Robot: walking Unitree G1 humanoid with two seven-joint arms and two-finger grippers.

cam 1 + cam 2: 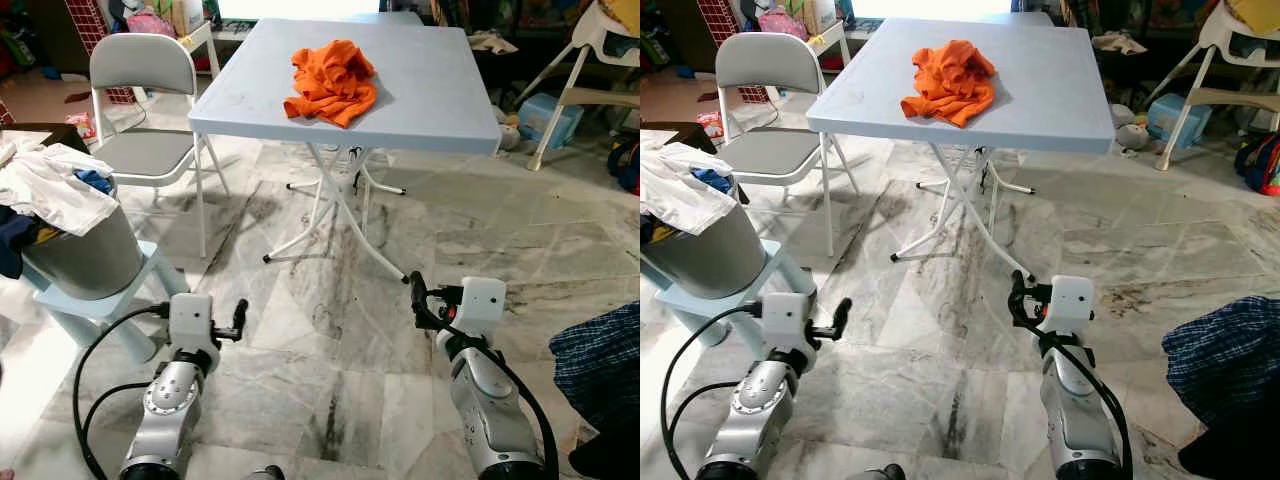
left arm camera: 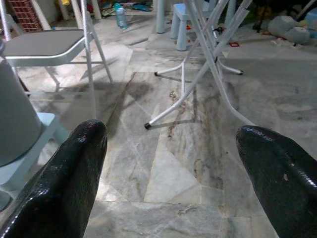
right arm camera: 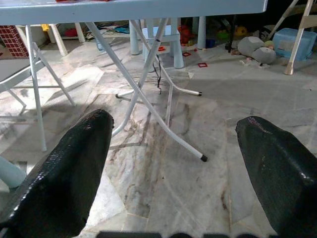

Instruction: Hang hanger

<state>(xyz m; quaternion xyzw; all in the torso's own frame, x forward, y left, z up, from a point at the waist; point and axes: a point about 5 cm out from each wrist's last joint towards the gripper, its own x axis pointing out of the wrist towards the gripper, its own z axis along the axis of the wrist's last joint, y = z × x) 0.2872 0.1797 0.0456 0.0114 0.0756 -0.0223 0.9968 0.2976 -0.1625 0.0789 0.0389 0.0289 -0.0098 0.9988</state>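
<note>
Left eye view: orange garment (image 1: 332, 84) on table (image 1: 440, 110), well apart from both wide-spread, empty jaws.

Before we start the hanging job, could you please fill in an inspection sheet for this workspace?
Surface: light blue folding table on a marble floor.
Job's things: hanger, nothing seen; orange garment crumpled on the table.
Clutter: laundry basket heaped with clothes on a small stool; plaid cloth.
Hands: left hand and right hand open, holding nothing, high above the floor.
Cables: black cables along both arms.
Surroundings: grey folding chair, high chair.
</note>
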